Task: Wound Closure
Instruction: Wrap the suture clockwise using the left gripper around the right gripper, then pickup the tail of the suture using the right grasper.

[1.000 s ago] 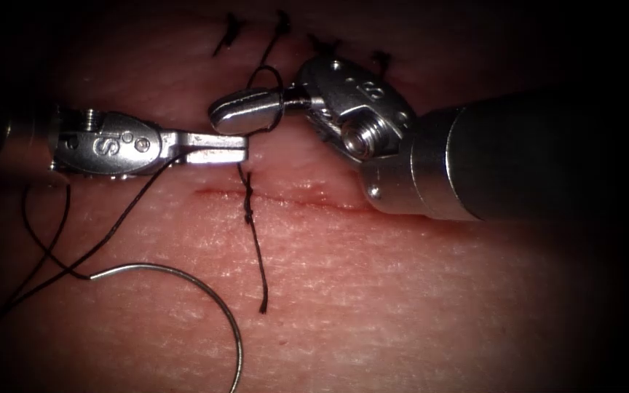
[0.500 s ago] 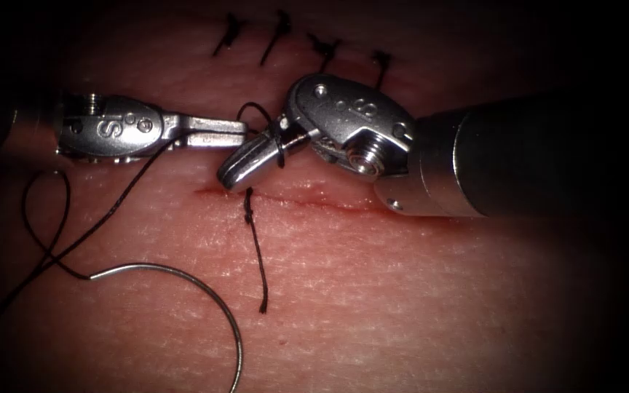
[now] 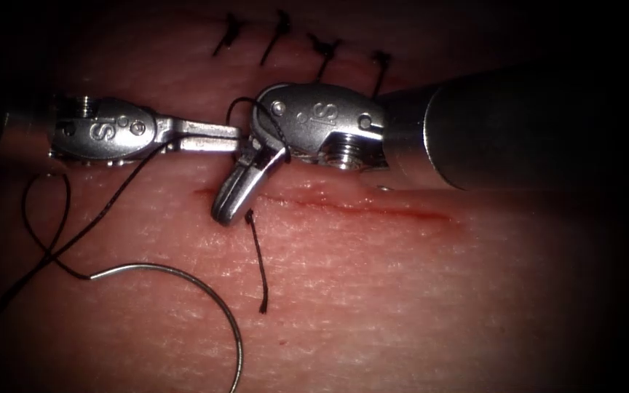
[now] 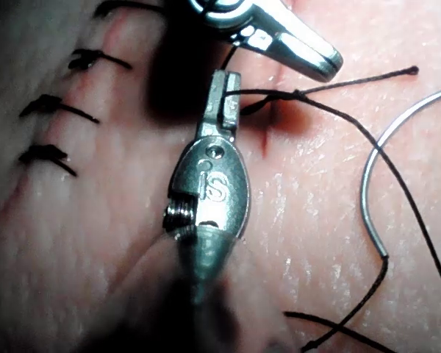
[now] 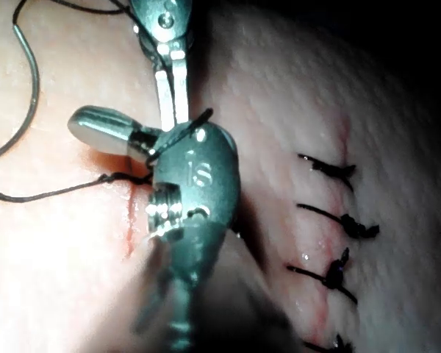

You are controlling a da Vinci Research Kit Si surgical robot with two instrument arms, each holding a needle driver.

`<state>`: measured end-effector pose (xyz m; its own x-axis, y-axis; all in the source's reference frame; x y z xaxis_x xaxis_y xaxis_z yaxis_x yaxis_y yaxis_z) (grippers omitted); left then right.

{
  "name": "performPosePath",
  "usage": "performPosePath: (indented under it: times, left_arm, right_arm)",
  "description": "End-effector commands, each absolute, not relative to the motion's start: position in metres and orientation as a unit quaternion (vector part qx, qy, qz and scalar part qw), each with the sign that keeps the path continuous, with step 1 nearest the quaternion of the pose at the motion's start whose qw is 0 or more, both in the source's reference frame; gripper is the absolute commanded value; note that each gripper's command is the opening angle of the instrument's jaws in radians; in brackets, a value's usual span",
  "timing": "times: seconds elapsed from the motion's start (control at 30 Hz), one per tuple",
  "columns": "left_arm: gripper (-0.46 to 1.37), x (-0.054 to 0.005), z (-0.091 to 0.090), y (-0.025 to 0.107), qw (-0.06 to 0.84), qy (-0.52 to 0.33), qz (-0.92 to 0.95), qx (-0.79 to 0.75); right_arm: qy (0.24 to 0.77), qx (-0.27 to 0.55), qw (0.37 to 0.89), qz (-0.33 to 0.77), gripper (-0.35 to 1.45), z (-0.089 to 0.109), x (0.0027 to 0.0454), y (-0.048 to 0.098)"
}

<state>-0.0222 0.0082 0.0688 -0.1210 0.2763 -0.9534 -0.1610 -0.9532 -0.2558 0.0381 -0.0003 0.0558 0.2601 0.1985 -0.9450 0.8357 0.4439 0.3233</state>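
Observation:
On the tissue (image 3: pixel 402 291) a red cut (image 3: pixel 343 205) runs across the middle. My left tool (image 3: pixel 236 137) lies above the cut, shut on the dark thread (image 3: pixel 111 211), which trails down-left to the needle. My right tool (image 3: pixel 226 215) points down-left with its jaws shut on nothing. A loop of thread (image 3: pixel 271 138) is wrapped around them, and their tip sits beside the stitch's short tail (image 3: pixel 258 269). The curved needle (image 3: pixel 205 295) lies free on the tissue below the cut, held by neither tool. The wrist views show the needle (image 4: pixel 367 191) (image 5: pixel 33 81), left tool (image 4: pixel 226 77) and right tool (image 5: pixel 77 125).
Several finished stitches (image 3: pixel 278 33) cross an older closed line beyond the tools, also seen as dark stitches (image 4: pixel 51 110) (image 5: pixel 338 220). Red fluid marks the cut to the right of the stitch. Slack thread (image 3: pixel 38 218) loops at the far left.
My right tool's jaws have swung from pointing left down towards the cut, carrying the thread loop, and its shaft has shifted left. The left tool and the needle have stayed put.

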Motion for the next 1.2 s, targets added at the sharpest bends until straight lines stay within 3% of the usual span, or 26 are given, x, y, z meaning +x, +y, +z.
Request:
performPosePath:
  times: [0.03, 0.27, 0.33, 0.4, 0.43, 0.6, 0.83, 1.2]
  left_arm:
    - [-0.35, -0.0221, 0.0689, 0.0082, 0.145, -0.046, 0.748, -0.647]
    - [-0.35, -0.0218, 0.0697, 0.0083, 0.150, -0.049, 0.748, -0.645]
    - [-0.35, -0.0217, 0.0700, 0.0083, 0.151, -0.051, 0.748, -0.644]
    - [-0.35, -0.0217, 0.0701, 0.0083, 0.150, -0.050, 0.748, -0.644]
    - [-0.35, -0.0216, 0.0702, 0.0082, 0.153, -0.051, 0.748, -0.644]
    - [-0.35, -0.0212, 0.0704, 0.0082, 0.158, -0.052, 0.748, -0.643]
    - [-0.35, -0.0210, 0.0709, 0.0081, 0.158, -0.054, 0.751, -0.638]
    - [-0.35, -0.0208, 0.0709, 0.0077, 0.163, -0.057, 0.752, -0.636]
  right_arm:
    - [0.552, 0.455, 0.650, -0.257, -0.11, 0.0561, 0.0381, -0.0002]
    - [0.564, 0.401, 0.653, -0.310, 0.20, 0.0577, 0.0379, -0.0013]
    - [0.564, 0.395, 0.652, -0.317, 0.45, 0.0583, 0.0378, -0.0020]
    - [0.562, 0.392, 0.654, -0.321, 0.54, 0.0584, 0.0378, -0.0023]
    - [0.558, 0.392, 0.656, -0.325, 0.74, 0.0586, 0.0379, -0.0027]
    - [0.558, 0.385, 0.661, -0.321, 1.01, 0.0580, 0.0382, -0.0031]
    - [0.563, 0.382, 0.657, -0.326, 1.05, 0.0564, 0.0381, -0.0030]
    - [0.552, 0.393, 0.648, -0.347, 0.97, 0.0559, 0.0378, -0.0037]
